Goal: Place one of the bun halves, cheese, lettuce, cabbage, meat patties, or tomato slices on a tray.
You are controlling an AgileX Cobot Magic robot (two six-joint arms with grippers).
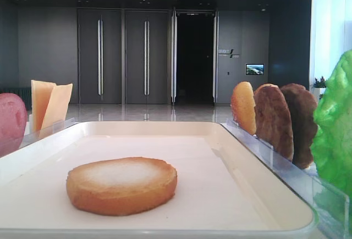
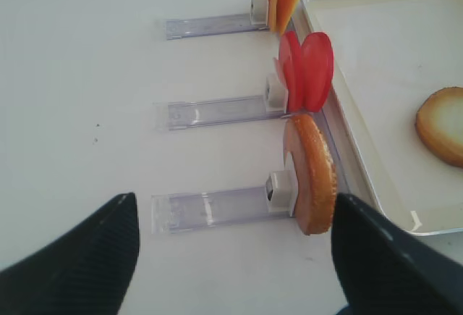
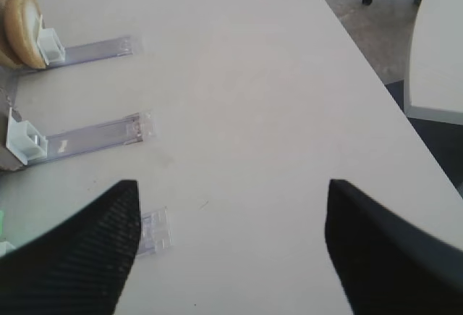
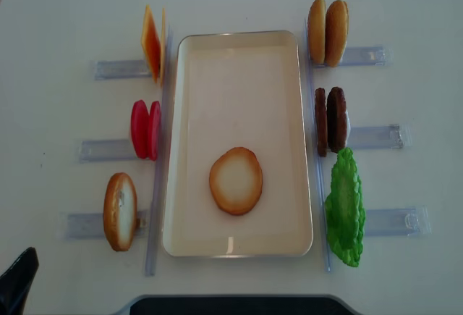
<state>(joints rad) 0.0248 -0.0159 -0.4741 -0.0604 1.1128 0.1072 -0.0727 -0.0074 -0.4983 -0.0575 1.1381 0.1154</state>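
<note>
In the overhead view the left side of the white table (image 4: 58,112) carries three clear holders: the cheese (image 4: 152,43) slices stand on edge at the far end, the tomato slices (image 4: 145,129) in the middle, and one upright bun half (image 4: 120,211) nearest the camera, all just beside the tray (image 4: 239,47). The left wrist view shows what the overhead cannot: the left gripper (image 2: 231,257) hangs above bare table in front of that upright bun, its two dark fingers (image 2: 79,257) spread wide with nothing between them; overhead only a dark corner of that arm shows at the bottom left. In the middle, a second bun half (image 4: 236,180) lies flat on the tray floor, pale face up, toward the near end and clear of the rim. The low exterior view shows its thickness and browned edge, which the overhead flattens. To the right of the tray stand two more bun halves (image 4: 327,31) at the far end, the meat patties (image 4: 330,120) in the middle, and the lettuce (image 4: 345,208) nearest. The right wrist view looks down on bare table well right of these holders, with the right gripper (image 3: 231,250) empty and its fingers (image 3: 391,250) held wide apart; this gripper does not appear in the overhead view.
</note>
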